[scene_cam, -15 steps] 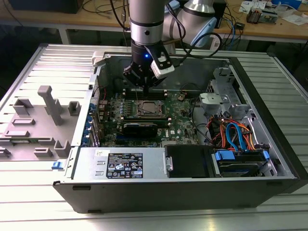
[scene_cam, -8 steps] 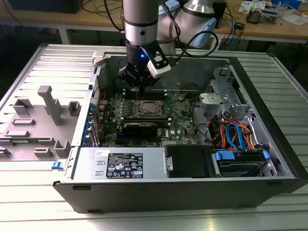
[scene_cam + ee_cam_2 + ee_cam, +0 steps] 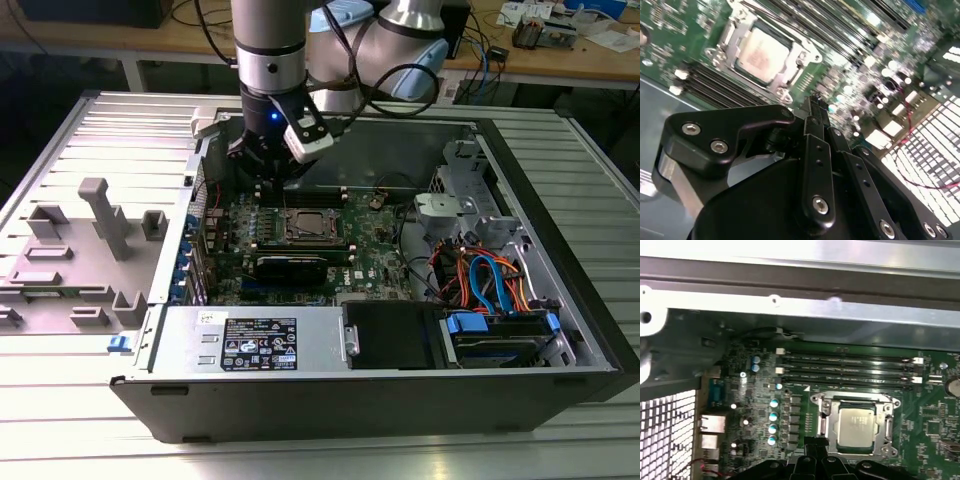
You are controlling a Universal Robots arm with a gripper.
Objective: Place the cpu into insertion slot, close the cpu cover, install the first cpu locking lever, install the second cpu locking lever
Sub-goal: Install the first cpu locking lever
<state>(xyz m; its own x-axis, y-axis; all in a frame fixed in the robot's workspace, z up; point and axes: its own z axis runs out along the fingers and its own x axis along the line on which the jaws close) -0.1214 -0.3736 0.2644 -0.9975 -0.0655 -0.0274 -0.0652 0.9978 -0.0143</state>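
The gripper point(image 3: 268, 184), pinched closed and empty, hangs upper-middle in the exterior view, beside the cpu point(image 3: 856, 427) under its cover point(image 3: 855, 398).

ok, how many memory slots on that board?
4 memory slots, parallel in one bank between the cpu and the chassis wall, in the first wrist view. Another bank, on the cpu's other side, is out of that view.

Work surface: ribbed aluminium table point(image 3: 70, 430), pale grey, with its slats running across the exterior view. A grey plastic fixture point(image 3: 85, 255) lies on it at the exterior view's left. Behind stands a wooden bench point(image 3: 600, 65) on a pale leg point(image 3: 133, 72), carrying loose cables point(image 3: 488, 52) and papers point(image 3: 612, 38). Lighting is even, with soft glare on the slats.
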